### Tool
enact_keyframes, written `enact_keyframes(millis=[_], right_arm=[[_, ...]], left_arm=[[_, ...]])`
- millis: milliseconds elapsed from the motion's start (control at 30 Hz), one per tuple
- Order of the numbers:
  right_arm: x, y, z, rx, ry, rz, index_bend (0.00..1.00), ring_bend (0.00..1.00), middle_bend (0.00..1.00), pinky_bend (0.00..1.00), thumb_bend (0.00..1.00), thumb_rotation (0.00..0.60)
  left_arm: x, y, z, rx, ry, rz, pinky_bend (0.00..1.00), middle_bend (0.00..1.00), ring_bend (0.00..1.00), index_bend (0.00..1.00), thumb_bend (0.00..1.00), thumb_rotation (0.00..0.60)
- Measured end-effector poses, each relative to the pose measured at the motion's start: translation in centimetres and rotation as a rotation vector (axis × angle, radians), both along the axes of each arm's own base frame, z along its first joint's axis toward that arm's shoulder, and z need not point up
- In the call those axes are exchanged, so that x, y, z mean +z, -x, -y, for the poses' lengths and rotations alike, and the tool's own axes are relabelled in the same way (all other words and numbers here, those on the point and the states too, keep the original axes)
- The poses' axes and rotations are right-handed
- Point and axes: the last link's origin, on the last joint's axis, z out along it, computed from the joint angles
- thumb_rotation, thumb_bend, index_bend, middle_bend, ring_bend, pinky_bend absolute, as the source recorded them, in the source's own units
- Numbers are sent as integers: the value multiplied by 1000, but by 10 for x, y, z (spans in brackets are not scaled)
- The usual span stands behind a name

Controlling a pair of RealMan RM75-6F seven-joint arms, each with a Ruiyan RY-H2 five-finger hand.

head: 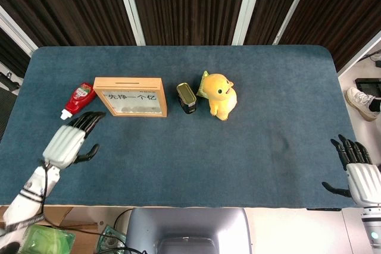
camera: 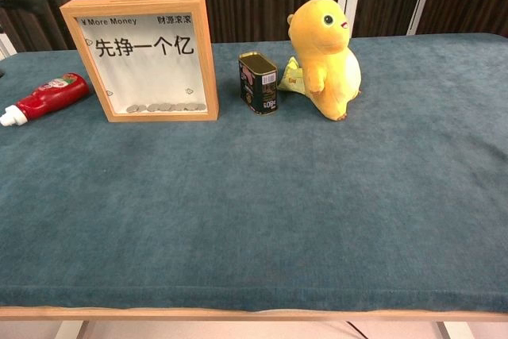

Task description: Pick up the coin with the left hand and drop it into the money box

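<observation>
Now left hand (head: 68,143) open, empty, near money box (head: 130,96), apart.

Even bright overhead light, soft shadows, pics sharp, no glare.

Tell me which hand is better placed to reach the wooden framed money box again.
The left hand, in my judgement. It hovers open near the table's front-left edge, fairly close to the wooden framed money box. The right hand sits off the far right edge, with much table between.
</observation>
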Motion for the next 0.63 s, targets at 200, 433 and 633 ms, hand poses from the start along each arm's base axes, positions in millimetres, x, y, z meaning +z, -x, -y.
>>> enact_keyframes(millis=[200, 433, 633], right_arm=[[-13, -5, 0, 10, -35, -42, 0, 0, 0, 0, 166, 600], [-27, -15, -7, 48, -60, -69, 0, 0, 0, 0, 165, 600], [-26, -14, -8, 43, -59, -69, 0, 0, 0, 0, 166, 600]], left_arm=[[3, 65, 80, 131, -134, -24, 0, 0, 0, 0, 406, 600], [4, 92, 106, 148, -185, 42, 0, 0, 0, 0, 405, 600], [3, 92, 108, 135, -175, 48, 0, 0, 0, 0, 406, 600]])
